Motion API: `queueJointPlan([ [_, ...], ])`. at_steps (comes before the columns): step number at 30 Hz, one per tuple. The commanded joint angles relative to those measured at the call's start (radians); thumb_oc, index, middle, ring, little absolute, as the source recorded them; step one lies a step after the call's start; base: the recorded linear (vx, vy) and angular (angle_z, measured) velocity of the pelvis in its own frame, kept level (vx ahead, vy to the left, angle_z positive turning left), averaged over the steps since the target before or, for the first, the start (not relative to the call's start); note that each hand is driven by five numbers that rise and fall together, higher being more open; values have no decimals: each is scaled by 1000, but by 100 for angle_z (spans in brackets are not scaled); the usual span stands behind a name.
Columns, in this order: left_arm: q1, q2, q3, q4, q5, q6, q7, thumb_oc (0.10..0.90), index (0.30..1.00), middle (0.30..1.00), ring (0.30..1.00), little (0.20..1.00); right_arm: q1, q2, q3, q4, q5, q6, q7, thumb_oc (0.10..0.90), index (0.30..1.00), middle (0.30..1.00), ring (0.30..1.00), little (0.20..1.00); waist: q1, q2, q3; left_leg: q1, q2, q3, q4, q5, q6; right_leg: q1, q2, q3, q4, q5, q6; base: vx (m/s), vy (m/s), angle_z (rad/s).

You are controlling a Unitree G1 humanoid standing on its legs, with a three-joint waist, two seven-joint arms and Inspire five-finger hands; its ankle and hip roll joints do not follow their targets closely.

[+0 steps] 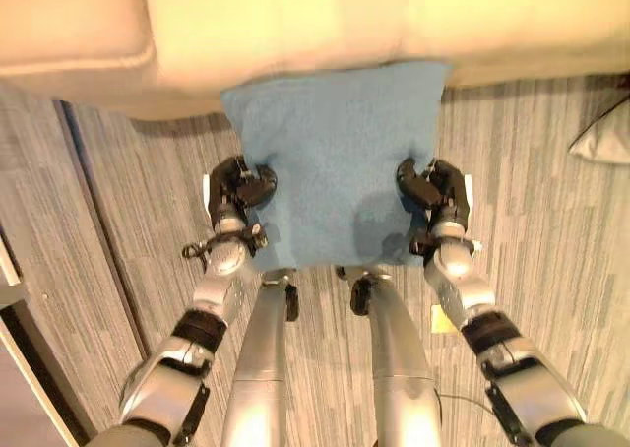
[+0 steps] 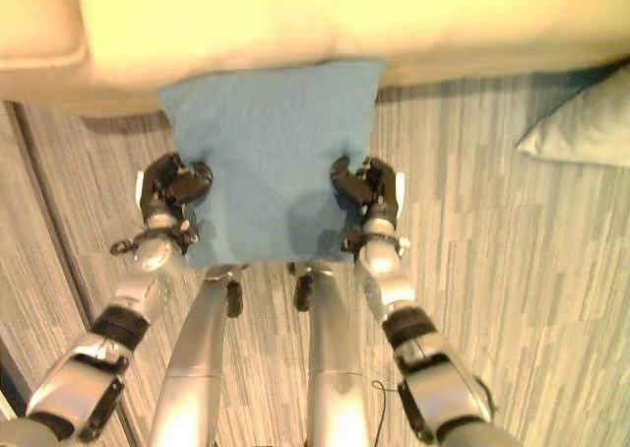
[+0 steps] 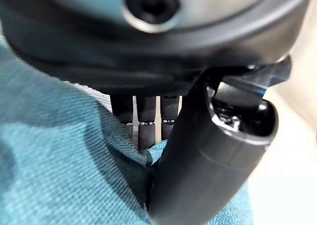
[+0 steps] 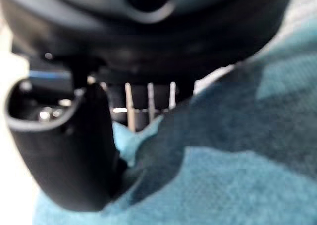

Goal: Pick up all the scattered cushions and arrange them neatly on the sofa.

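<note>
A blue square cushion [image 1: 335, 157] hangs between both hands, its far edge resting against the front of the cream sofa [image 1: 295, 24]. My left hand [image 1: 239, 186] is shut on the cushion's left edge, thumb over the fabric [image 3: 59, 175]. On the opposite edge my right hand [image 1: 431, 193] pinches the cloth [image 4: 223, 175] between thumb and curled fingers. A second, pale grey cushion [image 2: 581, 127] lies on the floor at the far right.
The sofa's seat front spans the top of both eye views, with a darker cream arm or section [image 1: 69, 24] at the left. Grey striped carpet [image 1: 551, 240] covers the floor. A dark edge of furniture [image 1: 20, 339] shows at the lower left.
</note>
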Motion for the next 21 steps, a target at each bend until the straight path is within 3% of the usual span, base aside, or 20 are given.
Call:
queueJointPlan([
  [1,-20,-103,-86,-122,58,-144,-151,400,300,300,300,300,-13,90,29,-158,-57,-165,116,400,300,300,300,300,-2,35,-162,89,3,-78,41,-179,-35,136,-34,-2,-140,5,130,21,-58,13],
  [4,44,-103,-87,-151,53,-145,-170,400,300,300,300,300,67,95,18,-187,-57,-162,130,400,300,300,300,300,-4,26,-168,174,0,-81,-26,-132,-36,222,-37,-15,-214,48,125,-26,-68,15],
  [5,92,-90,-85,-182,64,-144,-183,400,300,300,300,300,132,93,-2,-214,-55,-165,144,400,300,300,300,300,-4,17,-186,266,4,-89,-83,-125,-40,314,-37,-24,-271,53,131,98,-57,17],
  [9,178,-58,-84,-211,87,-138,-207,400,300,300,300,300,247,67,-27,-284,-75,-163,172,400,300,300,300,300,-5,6,-223,483,21,-82,-189,-114,-51,538,-23,-37,-387,54,132,134,-73,2],
  [13,217,-43,-73,-221,94,-136,-218,400,300,300,300,300,282,46,-39,-312,-108,-157,175,400,300,300,300,300,-6,1,-243,552,28,-79,-212,-110,-56,620,-13,-43,-432,56,130,139,-59,-3],
  [14,269,-37,-62,-224,95,-131,-232,400,300,300,300,300,336,22,-72,-343,-157,-149,178,400,300,300,300,300,-4,-10,-277,642,47,-66,-227,-126,-65,734,8,-44,-497,48,126,202,-78,-6],
  [19,312,-40,-64,-206,105,-120,-236,400,300,300,300,300,376,10,-105,-363,-171,-143,173,400,300,300,300,300,-2,-32,-298,679,59,-52,-185,-115,-82,855,22,-44,-569,57,126,128,-14,-5],
  [20,334,-49,-69,-198,89,-116,-244,400,300,300,300,300,385,9,-109,-369,-176,-140,178,400,300,300,300,300,9,-36,-310,684,28,-75,-208,-125,-73,881,30,-33,-596,63,131,120,49,-6],
  [21,334,-50,-69,-198,89,-116,-244,400,300,300,300,300,386,9,-109,-370,-176,-140,178,400,300,300,300,300,10,-36,-309,689,27,-74,-211,-124,-72,885,29,-32,-598,64,131,173,42,-2],
])
